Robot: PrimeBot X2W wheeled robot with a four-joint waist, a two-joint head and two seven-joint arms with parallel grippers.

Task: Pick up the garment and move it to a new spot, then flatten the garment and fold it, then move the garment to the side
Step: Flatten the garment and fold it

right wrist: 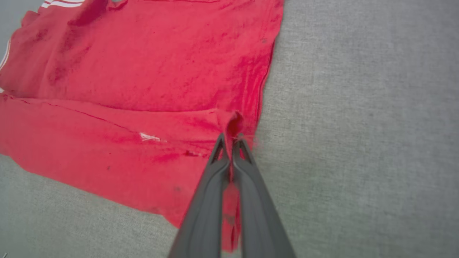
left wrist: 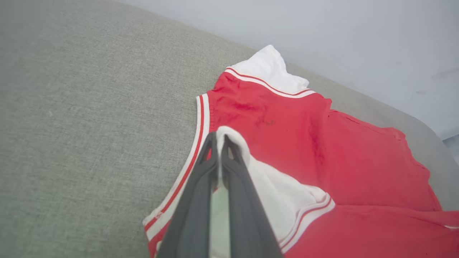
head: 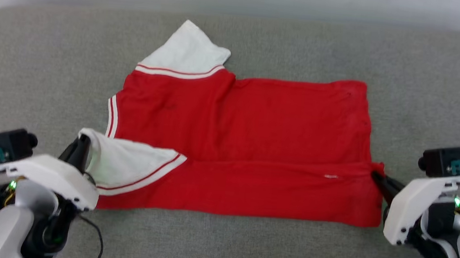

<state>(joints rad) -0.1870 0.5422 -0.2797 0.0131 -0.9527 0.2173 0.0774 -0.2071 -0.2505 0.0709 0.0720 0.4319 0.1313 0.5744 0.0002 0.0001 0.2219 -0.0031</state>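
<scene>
Red garment (head: 279, 124): is spread flat on the grey fabric counter (head: 37, 68), with its near long edge folded over the body and its neckline turned toward the robot's left.
Left tool (left wrist: 218, 137): is closed on the tip of the near white sleeve (head: 128, 164), which is laid across the red body.
Right tool (right wrist: 229, 138): is closed on a pinch of red fabric at the garment's right-hand edge.
Far sleeve (head: 186, 54): is laid out on the counter.

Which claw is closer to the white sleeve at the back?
The left claw. It pinches the near sleeve, just in front of the back sleeve; the right claw pinches the shirt at its opposite end.
</scene>
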